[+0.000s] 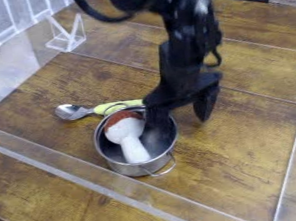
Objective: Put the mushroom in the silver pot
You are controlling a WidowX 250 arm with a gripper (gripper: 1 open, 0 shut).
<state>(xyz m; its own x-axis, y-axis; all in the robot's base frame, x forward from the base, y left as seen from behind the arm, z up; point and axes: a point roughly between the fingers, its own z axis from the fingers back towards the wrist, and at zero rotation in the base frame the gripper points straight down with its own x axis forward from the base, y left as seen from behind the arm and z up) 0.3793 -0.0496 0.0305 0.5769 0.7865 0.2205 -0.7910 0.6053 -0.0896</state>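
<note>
Mushroom (126, 138) in the silver pot (142, 157), cap near the rim, white stem inside. And with the gripper (181, 103) near the pot, fingers spread.

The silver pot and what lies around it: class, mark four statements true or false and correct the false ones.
1. The mushroom is inside the silver pot. True.
2. The mushroom's cap is blue. False: it is red-brown, with a white stem.
3. The spoon lies inside the pot. False: it lies on the table, outside the pot.
4. Part of the yellow-green item shows beyond the pot's rim. True.
</note>
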